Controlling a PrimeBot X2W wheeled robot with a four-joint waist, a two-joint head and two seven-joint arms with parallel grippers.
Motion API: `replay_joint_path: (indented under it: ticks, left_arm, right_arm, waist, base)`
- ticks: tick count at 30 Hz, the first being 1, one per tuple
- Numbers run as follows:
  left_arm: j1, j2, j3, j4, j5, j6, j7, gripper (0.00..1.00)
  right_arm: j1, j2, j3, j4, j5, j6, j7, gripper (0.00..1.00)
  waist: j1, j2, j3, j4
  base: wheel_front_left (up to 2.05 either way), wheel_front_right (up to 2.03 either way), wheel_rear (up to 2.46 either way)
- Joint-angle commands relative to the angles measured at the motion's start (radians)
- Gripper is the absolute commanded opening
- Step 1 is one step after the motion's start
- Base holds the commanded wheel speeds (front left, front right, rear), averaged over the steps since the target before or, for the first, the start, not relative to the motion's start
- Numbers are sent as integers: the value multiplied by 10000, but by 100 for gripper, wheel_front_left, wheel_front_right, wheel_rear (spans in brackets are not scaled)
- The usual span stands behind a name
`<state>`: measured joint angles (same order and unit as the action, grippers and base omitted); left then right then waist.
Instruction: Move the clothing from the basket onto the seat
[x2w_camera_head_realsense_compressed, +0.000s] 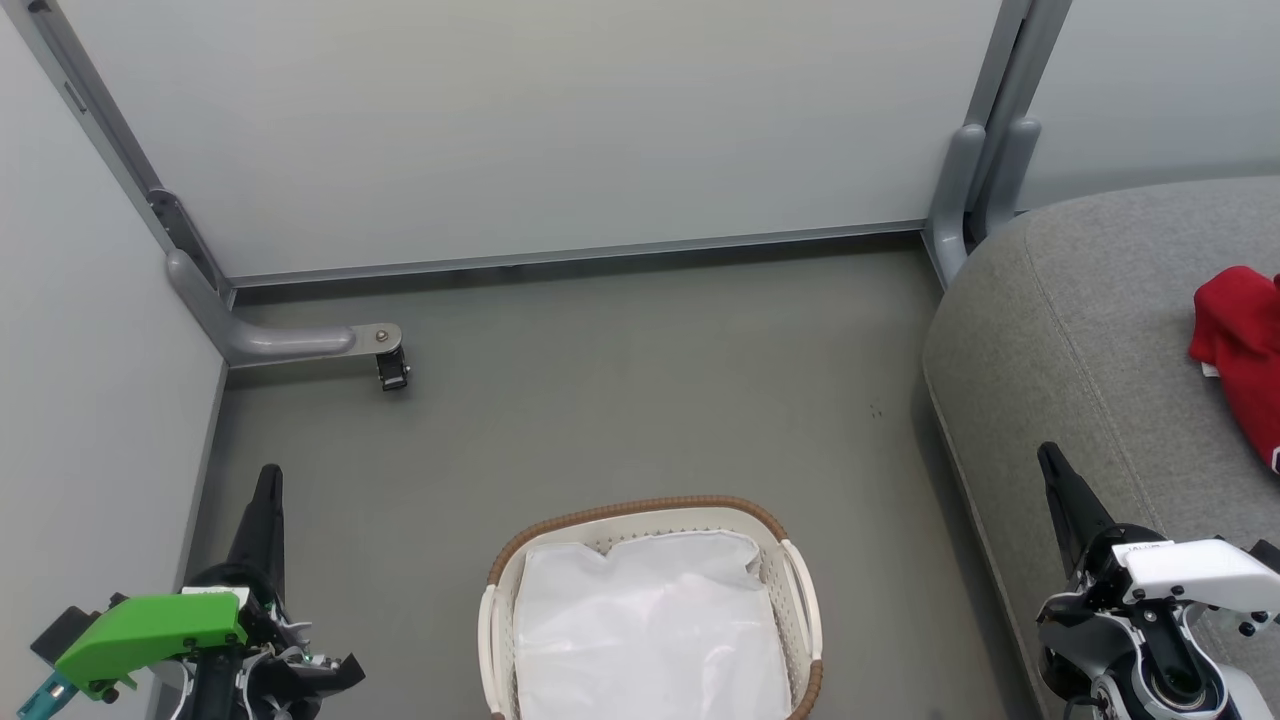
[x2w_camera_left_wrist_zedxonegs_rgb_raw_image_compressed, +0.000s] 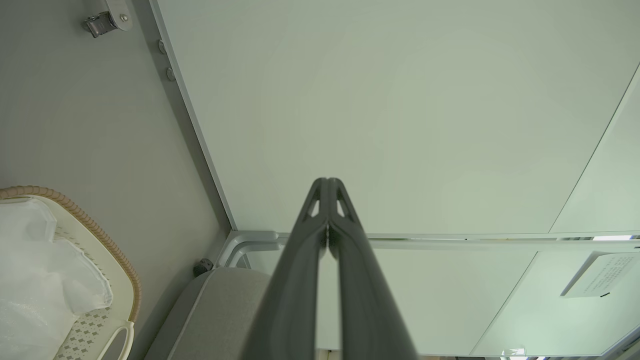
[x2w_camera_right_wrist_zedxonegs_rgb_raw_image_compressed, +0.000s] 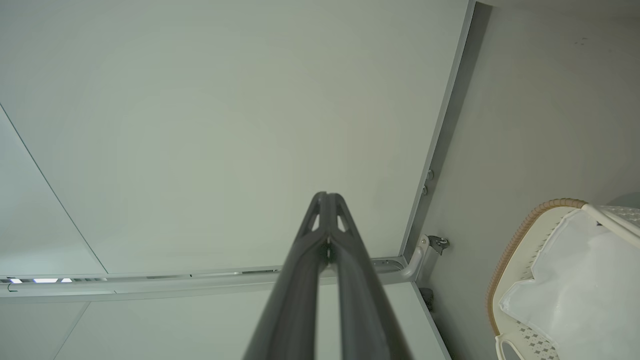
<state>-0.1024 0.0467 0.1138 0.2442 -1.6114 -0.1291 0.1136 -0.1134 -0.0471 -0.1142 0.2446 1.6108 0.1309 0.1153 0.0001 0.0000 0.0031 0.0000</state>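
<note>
**A:** Where is the clothing lying?

**B:** The red clothing (x2w_camera_head_realsense_compressed: 1245, 340) is lying on the grey seat (x2w_camera_head_realsense_compressed: 1080, 330), out at 3 o'clock in the head view. The picture's edge is cutting part of it off.

**A:** And the basket?

**B:** The basket (x2w_camera_head_realsense_compressed: 640, 508) is standing on the floor (x2w_camera_head_realsense_compressed: 620, 400) at 6 o'clock, well apart from the clothing. A white liner (x2w_camera_head_realsense_compressed: 650, 630) is lying crumpled inside it.

**A:** What are the grippers doing?

**B:** The left gripper (x2w_camera_head_realsense_compressed: 268, 478) is pointing up at 8 o'clock, its fingers pressing together on nothing. Its wrist view is showing the fingertips (x2w_camera_left_wrist_zedxonegs_rgb_raw_image_compressed: 321, 184) meeting. The right gripper (x2w_camera_head_realsense_compressed: 1048, 455) is hovering at 4 o'clock against the seat's near edge. Its fingers are likewise pressing together and gripping nothing.
</note>
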Motion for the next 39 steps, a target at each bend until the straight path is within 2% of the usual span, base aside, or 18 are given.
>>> replay_joint_path:
  ticks: [1, 39]
  left_arm:
    - [-110, 66, 21, -13, -30, -29, 43, 0]
    - [-110, 66, 19, -14, -31, -29, 42, 0]
  right_arm:
    - [110, -59, -18, -26, 42, -3, 11, 0]
    - [110, -60, -17, -26, 43, -3, 10, 0]
  waist:
    - [-1, 0, 0, 0]
    - [-1, 0, 0, 0]
  base:
    - [0, 0, 0]
    - [0, 0, 0]
